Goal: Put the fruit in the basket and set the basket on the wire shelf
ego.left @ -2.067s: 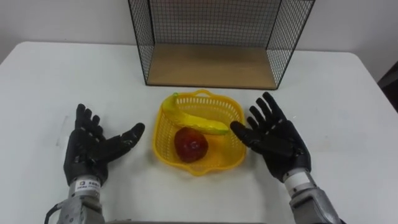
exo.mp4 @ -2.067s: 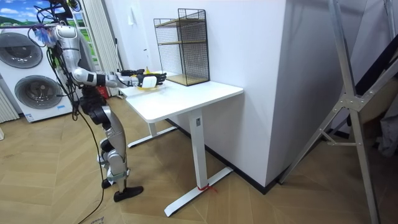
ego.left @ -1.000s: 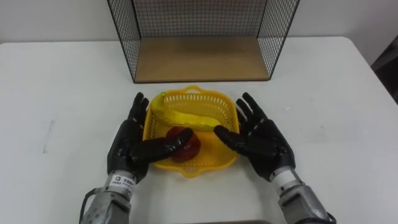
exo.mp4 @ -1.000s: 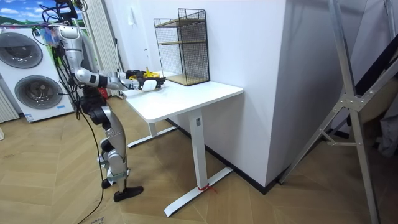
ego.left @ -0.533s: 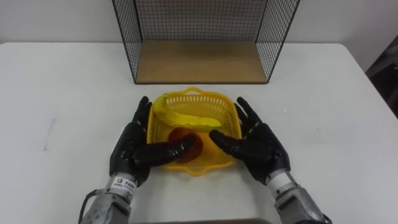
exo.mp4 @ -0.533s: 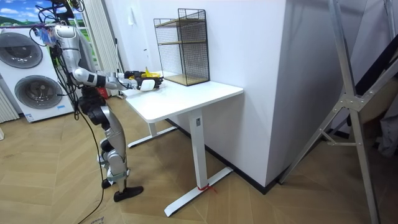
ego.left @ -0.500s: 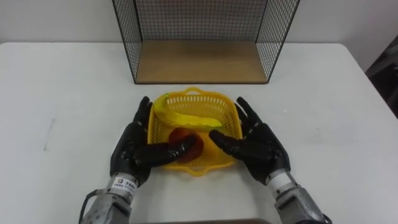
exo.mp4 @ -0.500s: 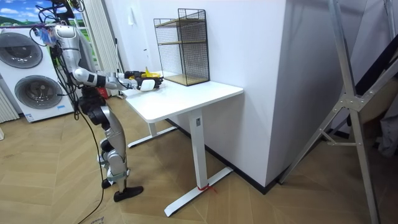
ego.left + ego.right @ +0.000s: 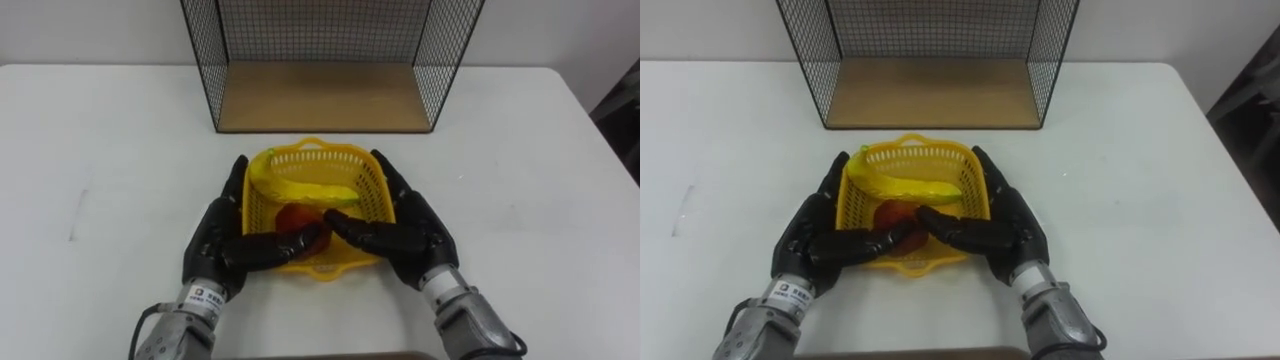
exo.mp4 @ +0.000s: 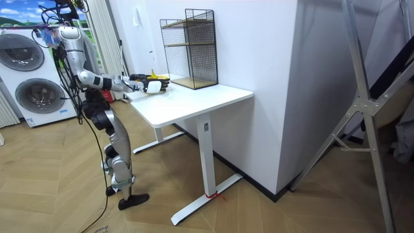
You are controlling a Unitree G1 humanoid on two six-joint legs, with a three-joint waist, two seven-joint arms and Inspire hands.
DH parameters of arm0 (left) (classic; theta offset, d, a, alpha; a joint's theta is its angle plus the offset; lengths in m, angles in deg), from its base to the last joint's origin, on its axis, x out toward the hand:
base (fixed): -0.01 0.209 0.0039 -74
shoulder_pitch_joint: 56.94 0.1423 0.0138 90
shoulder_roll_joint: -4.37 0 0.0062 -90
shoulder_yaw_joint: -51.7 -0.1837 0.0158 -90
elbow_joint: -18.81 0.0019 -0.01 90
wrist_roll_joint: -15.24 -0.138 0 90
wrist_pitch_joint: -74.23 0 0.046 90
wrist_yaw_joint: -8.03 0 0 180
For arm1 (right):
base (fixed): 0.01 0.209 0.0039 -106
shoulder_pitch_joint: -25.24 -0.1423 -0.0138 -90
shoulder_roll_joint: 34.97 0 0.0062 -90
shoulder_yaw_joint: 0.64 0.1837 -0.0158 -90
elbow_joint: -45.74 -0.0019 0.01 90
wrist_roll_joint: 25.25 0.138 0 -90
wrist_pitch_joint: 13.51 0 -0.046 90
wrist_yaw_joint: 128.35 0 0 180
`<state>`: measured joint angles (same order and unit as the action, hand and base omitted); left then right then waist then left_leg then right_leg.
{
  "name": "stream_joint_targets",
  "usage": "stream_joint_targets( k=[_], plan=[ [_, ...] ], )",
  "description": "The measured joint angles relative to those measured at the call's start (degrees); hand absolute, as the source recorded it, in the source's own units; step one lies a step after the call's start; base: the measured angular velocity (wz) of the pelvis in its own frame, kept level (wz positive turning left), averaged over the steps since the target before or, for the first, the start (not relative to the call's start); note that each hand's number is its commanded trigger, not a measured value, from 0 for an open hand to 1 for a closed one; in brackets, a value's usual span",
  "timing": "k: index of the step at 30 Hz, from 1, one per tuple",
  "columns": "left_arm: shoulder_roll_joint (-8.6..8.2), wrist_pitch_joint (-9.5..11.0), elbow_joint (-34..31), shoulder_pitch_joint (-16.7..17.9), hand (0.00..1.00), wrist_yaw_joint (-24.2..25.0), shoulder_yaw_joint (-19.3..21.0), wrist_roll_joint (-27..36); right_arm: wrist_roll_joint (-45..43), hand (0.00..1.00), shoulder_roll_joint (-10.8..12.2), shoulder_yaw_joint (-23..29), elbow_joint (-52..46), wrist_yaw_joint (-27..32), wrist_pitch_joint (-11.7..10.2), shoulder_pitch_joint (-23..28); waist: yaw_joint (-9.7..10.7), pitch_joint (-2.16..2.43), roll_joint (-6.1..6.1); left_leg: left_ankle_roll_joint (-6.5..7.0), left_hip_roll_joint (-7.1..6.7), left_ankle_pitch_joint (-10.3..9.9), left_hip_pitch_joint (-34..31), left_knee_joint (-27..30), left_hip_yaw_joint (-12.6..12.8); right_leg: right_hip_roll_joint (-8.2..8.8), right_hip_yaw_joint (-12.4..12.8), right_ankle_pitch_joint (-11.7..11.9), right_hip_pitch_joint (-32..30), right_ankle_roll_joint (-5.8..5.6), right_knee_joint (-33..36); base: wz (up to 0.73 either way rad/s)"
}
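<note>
Two hands flank the yellow basket (image 9: 318, 150), which sits on the white table (image 9: 100, 140) just before the wire shelf (image 9: 320, 95). The left hand (image 9: 213, 243) lies with straight fingers along the basket's left wall, the right hand (image 9: 422, 238) does the same on the right wall, and both thumbs reach inward over the near rim. The banana (image 9: 300, 190) and the red apple (image 9: 292, 214) are already inside. I judge the basket to be thin plastic lattice, light and a bit springy, so hard squeezing may bend it, and its smooth walls may slip between flat palms; support low on both sides seems safest. The thumbs cover part of the apple, the hands hide the lower walls, and I cannot tell if the palms really press. The shelf's top is cut off.
</note>
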<state>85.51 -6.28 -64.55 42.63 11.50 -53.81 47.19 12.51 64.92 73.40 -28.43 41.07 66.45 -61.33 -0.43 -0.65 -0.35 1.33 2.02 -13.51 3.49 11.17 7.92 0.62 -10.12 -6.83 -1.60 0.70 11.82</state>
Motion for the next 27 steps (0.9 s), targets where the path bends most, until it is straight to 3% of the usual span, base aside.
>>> stream_joint_targets(
  k=[13, 23, 27],
  plan=[
    [-0.06, 1.08, -0.06, -0.25, 0.00, -0.01, -0.10, -0.11, -2.71, 0.00, 0.00, -0.66, -0.12, 1.00, -1.03, -0.91, 0.17, -0.07, 0.10, 0.00, 0.07, 0.00, -0.37, -0.35, 0.58, -0.17, 0.55, 0.00, -0.75, 0.00, 0.03, -0.02],
    [-0.26, 2.65, -1.81, -3.46, 0.00, -0.01, -0.14, -0.13, -4.58, 0.00, -0.01, -0.28, -4.11, 5.05, -2.40, -3.65, 0.28, -0.16, -0.05, 0.00, 0.09, 0.00, -0.68, 0.07, 0.64, -0.12, 0.70, 0.01, -0.95, 0.02, 0.04, 0.00],
    [-0.33, 3.13, -6.80, -3.55, 0.00, -0.01, -0.08, -0.06, -4.59, 0.00, -0.02, 0.77, -8.70, 6.17, -2.70, -4.17, 0.35, -0.15, -0.07, 0.00, 0.11, 0.00, -0.40, 0.08, 0.64, -0.14, 0.72, 0.01, -0.84, 0.02, 0.02, 0.00]
  ],
)
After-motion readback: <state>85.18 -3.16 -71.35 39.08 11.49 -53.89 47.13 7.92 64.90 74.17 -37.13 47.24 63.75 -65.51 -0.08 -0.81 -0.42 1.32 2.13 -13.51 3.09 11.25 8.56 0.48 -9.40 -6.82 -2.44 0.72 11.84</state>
